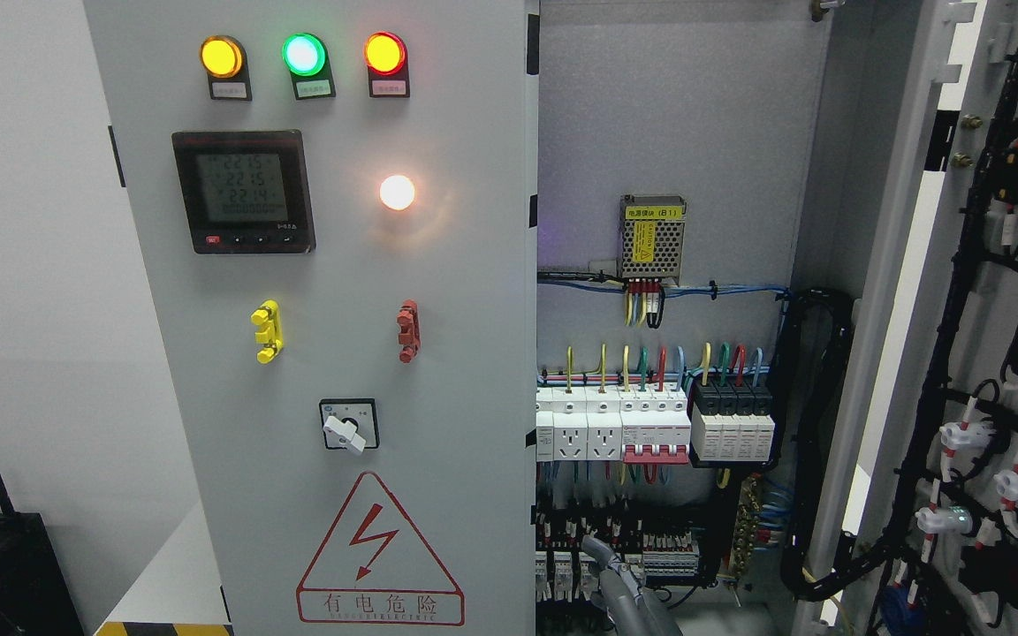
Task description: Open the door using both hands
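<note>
- Right door (960,353): swung wide at the frame's right edge, its wired inner face showing.
- Left door (323,353): shut, filling centre-left, lamps lit; judged the remaining leaf.
- A grey hand (619,583) at bottom centre, just beside the left door's free edge, likely placed to hook it; which arm, and whether the fingers are spread or curled, cannot tell.
- Breakers (650,424) exposed behind.

You're in an electrical lab or test room: grey power cabinet (332,353), breakers (650,424) inside it, wiring harness (986,424) on its open door (915,265).
</note>
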You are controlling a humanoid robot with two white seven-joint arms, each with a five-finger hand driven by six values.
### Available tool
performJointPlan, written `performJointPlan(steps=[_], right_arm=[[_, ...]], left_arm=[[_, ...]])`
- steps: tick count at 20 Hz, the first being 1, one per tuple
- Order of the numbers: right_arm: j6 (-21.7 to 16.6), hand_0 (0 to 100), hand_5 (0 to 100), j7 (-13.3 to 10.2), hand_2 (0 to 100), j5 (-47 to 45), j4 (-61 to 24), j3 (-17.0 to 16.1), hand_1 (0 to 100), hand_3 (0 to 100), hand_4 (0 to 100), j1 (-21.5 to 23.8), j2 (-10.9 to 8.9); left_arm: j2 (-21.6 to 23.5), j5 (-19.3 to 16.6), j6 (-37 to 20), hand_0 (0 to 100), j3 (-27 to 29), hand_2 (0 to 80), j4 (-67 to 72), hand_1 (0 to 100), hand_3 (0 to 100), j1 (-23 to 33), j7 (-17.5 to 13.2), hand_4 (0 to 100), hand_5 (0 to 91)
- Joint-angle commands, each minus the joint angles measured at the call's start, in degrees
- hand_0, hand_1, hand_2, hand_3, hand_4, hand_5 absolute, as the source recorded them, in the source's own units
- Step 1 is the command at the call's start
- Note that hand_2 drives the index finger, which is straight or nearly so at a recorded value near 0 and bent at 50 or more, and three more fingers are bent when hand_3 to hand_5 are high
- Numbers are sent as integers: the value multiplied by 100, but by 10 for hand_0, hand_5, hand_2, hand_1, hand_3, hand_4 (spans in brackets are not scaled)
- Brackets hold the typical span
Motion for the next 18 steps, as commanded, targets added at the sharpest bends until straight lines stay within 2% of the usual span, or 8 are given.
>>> performJointPlan(steps=[1,18], right_arm=[[10,381,0,26,0,-56,480,51,0,0,0,-281,19],[10,381,0,26,0,-65,1236,201,0,0,0,-923,28]], left_arm=[[-2,-167,4,0,0,0,88,0,0,2,3,0,0],[7,-167,4,0,0,0,88,0,0,2,3,0,0]])
